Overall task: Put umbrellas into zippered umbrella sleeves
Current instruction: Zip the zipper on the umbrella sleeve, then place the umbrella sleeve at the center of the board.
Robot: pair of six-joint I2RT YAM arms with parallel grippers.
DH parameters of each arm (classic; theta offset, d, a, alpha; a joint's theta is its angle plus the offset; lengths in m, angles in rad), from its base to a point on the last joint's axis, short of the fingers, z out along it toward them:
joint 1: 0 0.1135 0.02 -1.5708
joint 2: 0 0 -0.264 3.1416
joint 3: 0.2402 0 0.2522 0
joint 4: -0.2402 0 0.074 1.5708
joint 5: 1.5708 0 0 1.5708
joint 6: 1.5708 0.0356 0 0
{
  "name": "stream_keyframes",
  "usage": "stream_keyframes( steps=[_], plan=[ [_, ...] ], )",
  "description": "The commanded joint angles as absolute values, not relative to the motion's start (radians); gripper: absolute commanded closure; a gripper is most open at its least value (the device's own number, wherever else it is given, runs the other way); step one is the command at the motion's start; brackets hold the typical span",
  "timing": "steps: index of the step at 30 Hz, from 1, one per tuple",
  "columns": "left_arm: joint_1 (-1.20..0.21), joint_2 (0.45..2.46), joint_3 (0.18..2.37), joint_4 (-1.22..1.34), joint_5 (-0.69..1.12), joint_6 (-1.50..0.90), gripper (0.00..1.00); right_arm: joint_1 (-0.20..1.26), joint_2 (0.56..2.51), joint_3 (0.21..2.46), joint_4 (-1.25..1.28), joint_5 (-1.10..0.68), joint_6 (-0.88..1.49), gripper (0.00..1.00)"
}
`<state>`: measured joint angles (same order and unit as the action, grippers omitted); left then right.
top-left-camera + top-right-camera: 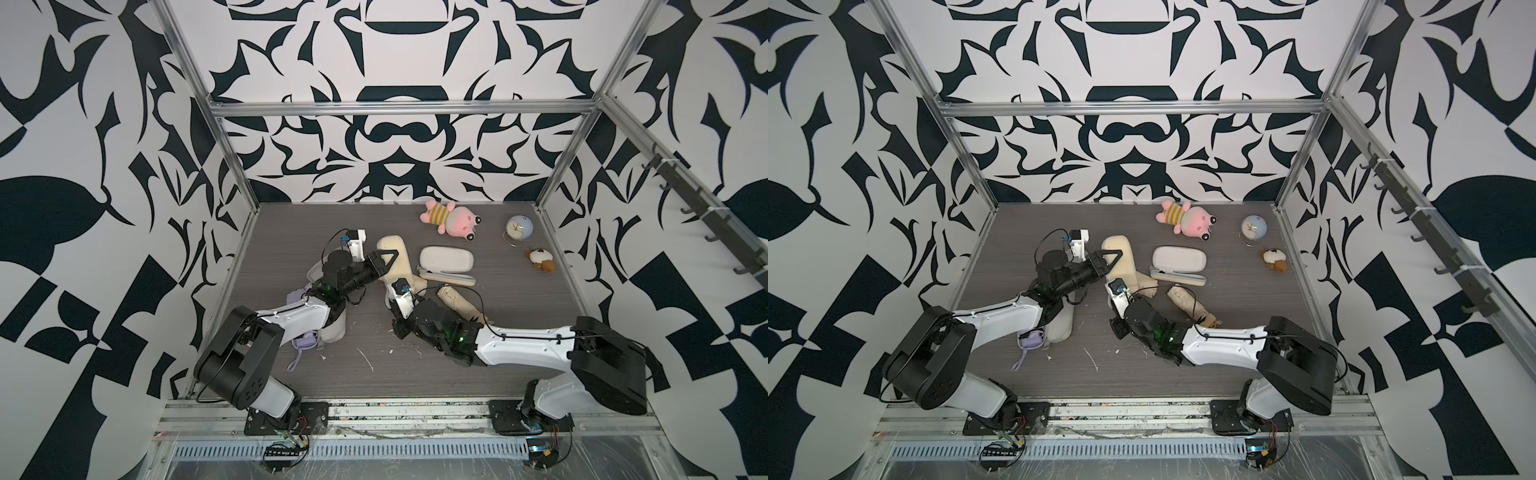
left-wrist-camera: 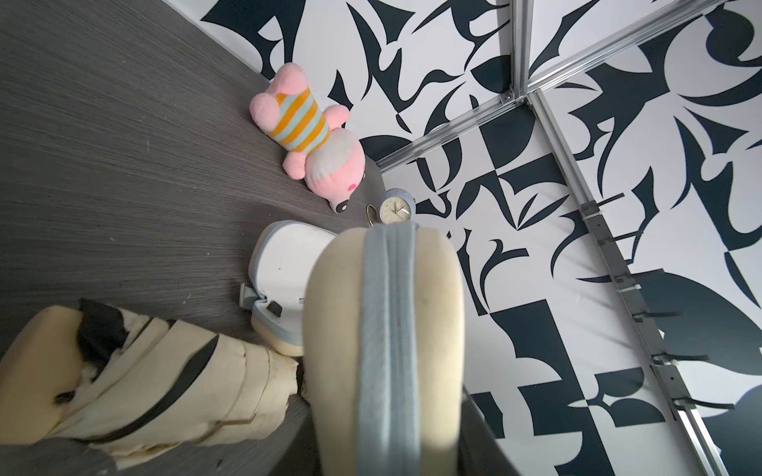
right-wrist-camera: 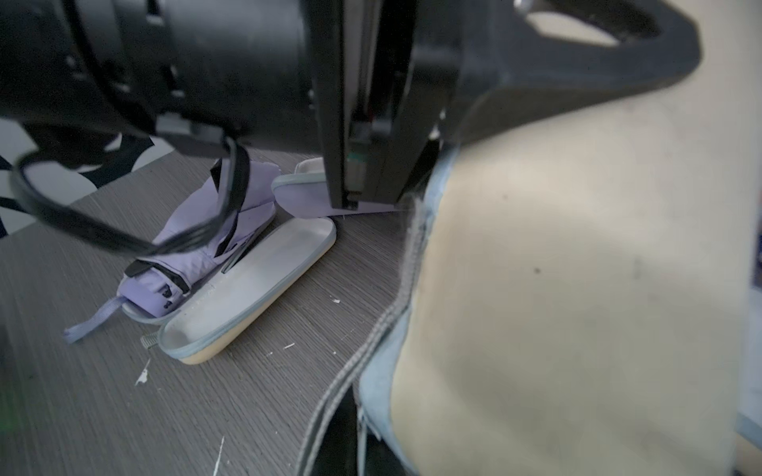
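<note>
My left gripper (image 1: 390, 259) is shut on a closed beige sleeve (image 1: 395, 249) and holds it tilted above the table; its grey zip strip (image 2: 387, 329) runs between the jaws. My right gripper (image 3: 363, 445) is shut at that sleeve's near end, on its zip edge (image 3: 396, 313). A cream umbrella (image 2: 165, 371) lies just beside it and another (image 1: 457, 305) a little to the right. An open beige sleeve (image 1: 446, 259) shows its pale lining. Under the left arm lie a lavender umbrella (image 3: 198, 247), a lavender sleeve (image 3: 305, 198) and another open beige sleeve (image 3: 247, 288).
A pink plush toy (image 1: 451, 218), a small round clock (image 1: 519, 228) and a small brown plush (image 1: 540, 259) sit at the back right. Aluminium frame posts and patterned walls close in the grey table (image 1: 415, 365) on three sides.
</note>
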<state>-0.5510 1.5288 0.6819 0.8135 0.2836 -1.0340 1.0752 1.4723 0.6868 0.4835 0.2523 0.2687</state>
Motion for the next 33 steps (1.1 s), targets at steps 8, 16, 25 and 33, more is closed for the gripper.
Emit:
stream_keyframes(
  steps=[8,16,25,33],
  plan=[
    [-0.405,1.533,0.747,0.837,0.437,-1.071,0.81,0.694,1.148,0.758,-0.027,-0.322,0.54,0.38],
    [-0.501,1.64,0.84,1.037,0.6,-1.216,0.73,0.414,1.208,0.856,-0.098,-0.736,0.558,0.15],
    [-0.62,1.762,0.947,1.132,0.568,-1.277,0.67,0.413,1.346,0.818,0.257,-0.874,0.753,0.29],
    [-0.561,1.644,0.904,0.853,0.45,-1.122,0.19,0.256,1.203,0.777,0.031,-0.756,0.68,0.89]
  ],
)
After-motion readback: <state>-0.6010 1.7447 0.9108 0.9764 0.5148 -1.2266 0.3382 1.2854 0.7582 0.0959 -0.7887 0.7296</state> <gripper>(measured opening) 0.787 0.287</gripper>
